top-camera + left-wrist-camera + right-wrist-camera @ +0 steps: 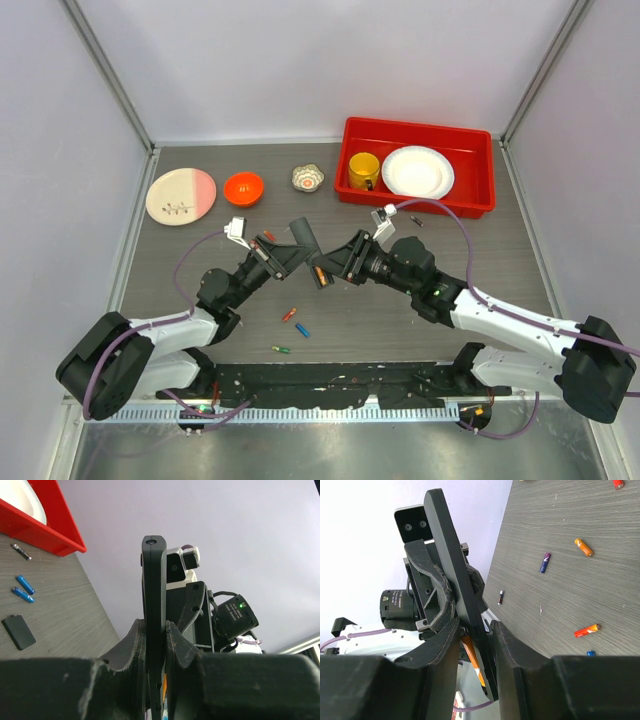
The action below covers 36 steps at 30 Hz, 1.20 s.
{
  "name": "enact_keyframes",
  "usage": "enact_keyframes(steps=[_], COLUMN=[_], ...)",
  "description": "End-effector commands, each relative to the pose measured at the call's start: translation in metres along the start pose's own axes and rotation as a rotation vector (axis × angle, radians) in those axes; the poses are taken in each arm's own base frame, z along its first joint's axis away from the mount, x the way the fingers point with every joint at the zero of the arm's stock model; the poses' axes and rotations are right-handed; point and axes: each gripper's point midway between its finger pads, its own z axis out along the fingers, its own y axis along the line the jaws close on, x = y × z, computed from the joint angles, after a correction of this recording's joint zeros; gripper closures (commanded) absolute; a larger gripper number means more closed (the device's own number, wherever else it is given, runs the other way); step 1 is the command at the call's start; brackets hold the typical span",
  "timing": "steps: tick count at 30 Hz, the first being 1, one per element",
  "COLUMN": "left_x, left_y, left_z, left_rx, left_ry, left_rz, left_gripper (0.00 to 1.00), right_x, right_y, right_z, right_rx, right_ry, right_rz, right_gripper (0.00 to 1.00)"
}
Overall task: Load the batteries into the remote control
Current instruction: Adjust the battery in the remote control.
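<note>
Above the table's [380, 330] middle, the left gripper [156, 630] clamps the remote control [154, 580]. The right gripper [475, 625] straddles it and an orange battery [471, 657], grip unclear.

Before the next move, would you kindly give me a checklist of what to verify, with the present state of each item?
1. Left claw clamped on the remote control: ok.
2. Remote control held up off the table: ok.
3. Orange battery between the right claw fingers, lying against the remote control: ok.
4. Orange battery seated in its bay: cannot tell, the fingers hide it.
5. Right claw gripping the orange battery firmly: cannot tell.
6. Spare batteries lying on the table for the next pick: ok.
</note>
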Motion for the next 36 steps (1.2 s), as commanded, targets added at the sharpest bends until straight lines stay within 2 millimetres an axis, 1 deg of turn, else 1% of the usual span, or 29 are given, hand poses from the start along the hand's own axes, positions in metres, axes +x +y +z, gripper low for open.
enact_keyframes(steps=[1,13,16,19,21,22,24,25,28,29,30,33,34,36], left_x=[-0.029,-0.028,-0.028,-0.027,-0.027,-0.027,-0.027,-0.028,-0.027,-0.026,-0.026,-0.026,-0.025,-0.024], left_y=[-0.078,-0.079,-0.078,-0.078,-0.078,-0.078,-0.079,-0.080,-0.077,-0.078,-0.076,-0.075,-0.073,-0.072], left_z=[0.004,0.005,0.006,0.007,0.007,0.007,0.007,0.007,0.007,0.007,0.007,0.006,0.006,0.005], left_rx=[0.297,0.299,0.299,0.300,0.299,0.300,0.303,0.304,0.297,0.299,0.293,0.291,0.286,0.284], left_ry=[-0.117,-0.111,-0.107,-0.102,-0.102,-0.102,-0.103,-0.103,-0.101,-0.099,-0.098,-0.097,-0.096,-0.094], left_rz=[0.091,0.091,0.089,0.086,0.087,0.087,0.088,0.088,0.086,0.087,0.086,0.084,0.086,0.084], left_gripper=[1.00,1.00,1.00,1.00,1.00,1.00,1.00,1.00,1.00,1.00,1.00,1.00,1.00,1.00], right_x=[0.009,0.023,0.027,0.028,0.028,0.029,0.029,0.029,0.028,0.028,0.028,0.024,0.023,0.019], right_y=[-0.004,-0.007,-0.009,-0.012,-0.014,-0.015,-0.015,-0.015,-0.014,-0.014,-0.012,-0.003,-0.003,0.004], right_z=[0.003,0.008,0.009,0.010,0.010,0.010,0.010,0.010,0.010,0.010,0.009,0.008,0.007,0.006], right_rx=[-0.001,-0.010,0.005,0.016,0.021,0.022,0.024,0.024,0.020,0.019,0.015,-0.005,-0.002,-0.014], right_ry=[0.049,0.117,0.136,0.144,0.141,0.144,0.141,0.141,0.141,0.139,0.138,0.127,0.125,0.113], right_rz=[-0.011,-0.024,-0.042,-0.046,-0.048,-0.049,-0.051,-0.051,-0.053,-0.055,-0.056,-0.063,-0.065,-0.076], right_gripper=[0.64,0.65,0.61,0.61,0.64,0.69,0.74,0.81,0.86,0.86,0.85,0.68,0.58,0.53])
